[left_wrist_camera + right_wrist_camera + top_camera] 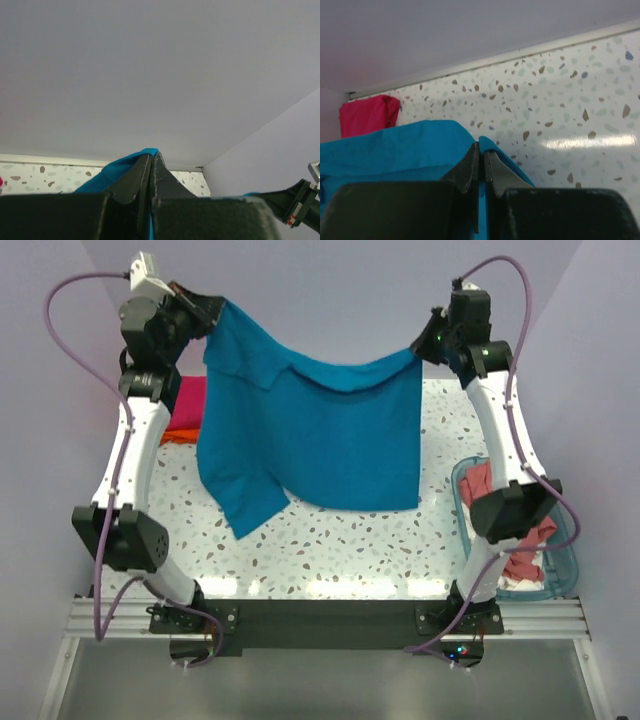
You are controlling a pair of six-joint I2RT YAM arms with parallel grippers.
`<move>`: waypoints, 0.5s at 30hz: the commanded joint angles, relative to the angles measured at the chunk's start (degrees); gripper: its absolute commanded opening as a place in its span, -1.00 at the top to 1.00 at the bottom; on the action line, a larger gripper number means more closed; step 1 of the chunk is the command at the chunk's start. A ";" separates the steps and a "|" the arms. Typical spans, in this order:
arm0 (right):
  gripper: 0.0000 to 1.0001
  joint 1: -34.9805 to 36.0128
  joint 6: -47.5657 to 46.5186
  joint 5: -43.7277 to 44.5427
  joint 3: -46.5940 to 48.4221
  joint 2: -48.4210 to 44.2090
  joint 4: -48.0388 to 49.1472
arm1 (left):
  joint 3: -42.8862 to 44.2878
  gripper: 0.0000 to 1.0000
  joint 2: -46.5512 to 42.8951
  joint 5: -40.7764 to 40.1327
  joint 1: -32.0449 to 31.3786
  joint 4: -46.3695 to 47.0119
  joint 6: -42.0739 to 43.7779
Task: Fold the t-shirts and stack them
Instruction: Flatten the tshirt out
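The teal blue t-shirt (320, 435) hangs spread in the air above the table, held by both arms. My left gripper (212, 315) is shut on its upper left corner; the cloth shows between its fingers in the left wrist view (112, 170). My right gripper (420, 342) is shut on its upper right corner, with the cloth (395, 150) pinched in its jaws. A magenta pink t-shirt (190, 395) lies folded at the back left on an orange one (178, 432); the magenta one also shows in the right wrist view (367, 115). A salmon pink t-shirt (525, 555) lies crumpled in the basket.
The clear blue-tinted plastic basket (568, 565) stands at the right edge of the speckled white table (350, 550). Pale walls close in the back and both sides. The shirt's lower hem hangs near the table's middle.
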 commanded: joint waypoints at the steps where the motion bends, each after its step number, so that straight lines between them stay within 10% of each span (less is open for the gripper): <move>1: 1.00 -0.90 -1.47 -1.33 18.22 4.13 5.09 | 14.85 1.00 4.41 9.05 3.41 8.07 0.82; 8: 1.00 -5.12 1.69 -2.73 18.55 3.90 10.50 | 23.34 1.00 8.13 13.19 7.81 6.66 1.70; 15: 1.00 -5.56 3.36 -4.40 -5.62 -3.22 14.83 | -4.64 1.00 -3.02 12.66 9.22 13.60 0.82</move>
